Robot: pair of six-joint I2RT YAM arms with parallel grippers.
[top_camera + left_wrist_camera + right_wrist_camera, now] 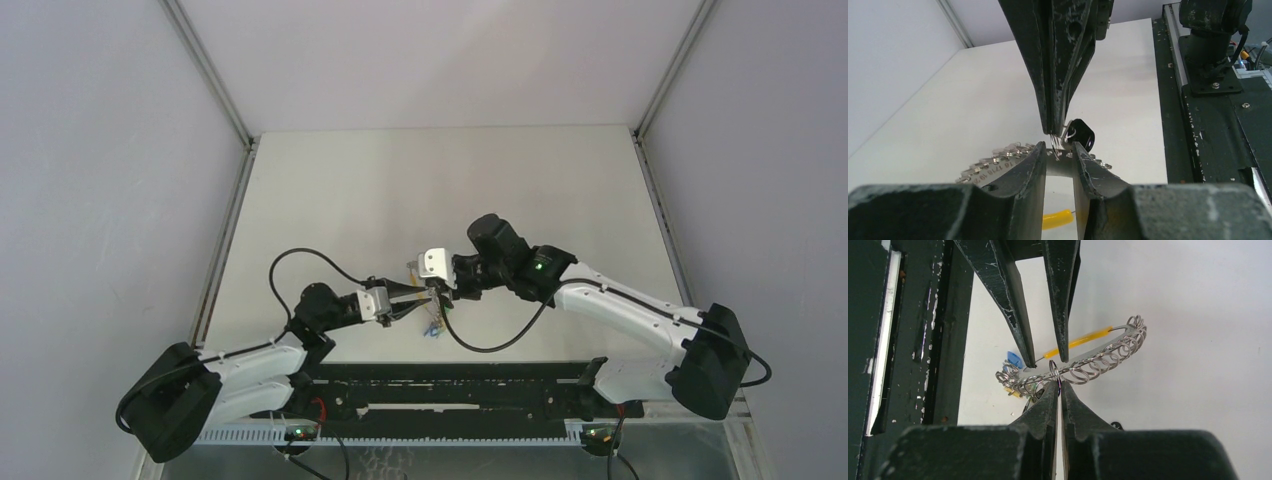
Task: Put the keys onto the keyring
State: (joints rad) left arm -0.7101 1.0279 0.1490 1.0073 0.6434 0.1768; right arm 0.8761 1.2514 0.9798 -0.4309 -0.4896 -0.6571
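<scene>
Off-white table point(440, 180), grey walls point(100, 150), metal corner posts point(212, 75), black base rail point(450, 385) at the near edge. Held above mid-table: left hand point(1058, 150) narrow, closing on coiled keyring point(1098, 361); right hand point(1057, 386) pinched tight on small wire ring point(1054, 371) beside black key point(1083, 134). Other coloured keys point(433, 326) dangle below keyring.

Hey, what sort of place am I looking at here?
Probably a robotics lab test cell: white-and-black robot arms bolted to a black metal rail, a plain white table, and blank grey wall panels held in aluminium frame posts.
</scene>
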